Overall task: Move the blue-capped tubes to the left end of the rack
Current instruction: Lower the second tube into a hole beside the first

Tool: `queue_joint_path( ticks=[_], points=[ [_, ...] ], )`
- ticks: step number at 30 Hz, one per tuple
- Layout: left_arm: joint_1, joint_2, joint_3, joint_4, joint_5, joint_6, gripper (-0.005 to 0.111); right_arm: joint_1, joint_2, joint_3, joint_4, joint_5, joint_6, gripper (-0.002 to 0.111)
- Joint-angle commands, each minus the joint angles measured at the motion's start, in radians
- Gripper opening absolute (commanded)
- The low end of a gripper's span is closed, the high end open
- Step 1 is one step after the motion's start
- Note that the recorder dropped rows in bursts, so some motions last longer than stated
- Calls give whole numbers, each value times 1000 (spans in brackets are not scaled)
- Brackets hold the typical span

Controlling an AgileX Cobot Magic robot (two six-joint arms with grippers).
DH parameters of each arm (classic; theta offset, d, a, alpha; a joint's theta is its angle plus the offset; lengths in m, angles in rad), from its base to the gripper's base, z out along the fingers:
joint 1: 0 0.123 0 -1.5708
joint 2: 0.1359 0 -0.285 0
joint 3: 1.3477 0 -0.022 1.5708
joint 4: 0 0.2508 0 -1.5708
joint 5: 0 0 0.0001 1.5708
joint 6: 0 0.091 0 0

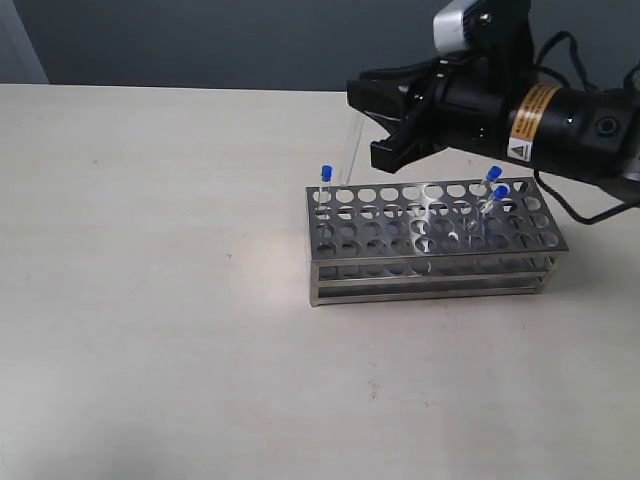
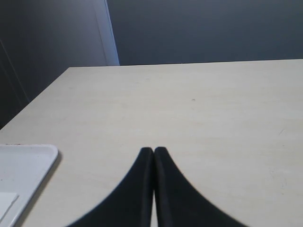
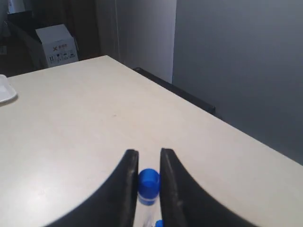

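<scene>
The steel rack (image 1: pixel 430 268) stands right of the table's middle. One blue-capped tube (image 1: pixel 325 178) stands in a hole at its left end, and two more (image 1: pixel 492 177) (image 1: pixel 500 192) lean at the right end. My right gripper (image 1: pixel 365 122) hovers above the rack's back left part, shut on a fourth tube whose clear body (image 1: pixel 353 152) hangs below the fingers. In the right wrist view its blue cap (image 3: pixel 148 180) sits between the fingers of that gripper (image 3: pixel 148 153), with another blue cap (image 3: pixel 158 223) below. My left gripper (image 2: pixel 154 150) is shut on nothing, over bare table.
A white tray (image 2: pixel 23 170) lies at the table's edge near the left gripper. A white cardboard box (image 3: pixel 57 45) stands beyond the table's far end. The right arm's black body and cables (image 1: pixel 560 115) hang over the rack's right end.
</scene>
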Motion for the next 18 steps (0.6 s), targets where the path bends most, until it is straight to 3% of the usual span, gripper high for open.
queue_joint_path(
  ticks=[1,18],
  points=[
    [-4,-5,2,6,-10,-5,0,16,59,-19,8,2,-8,-1],
    [-4,-5,2,6,-8,-5,0,28,158,-36,40,-65,-44,-1]
  ],
)
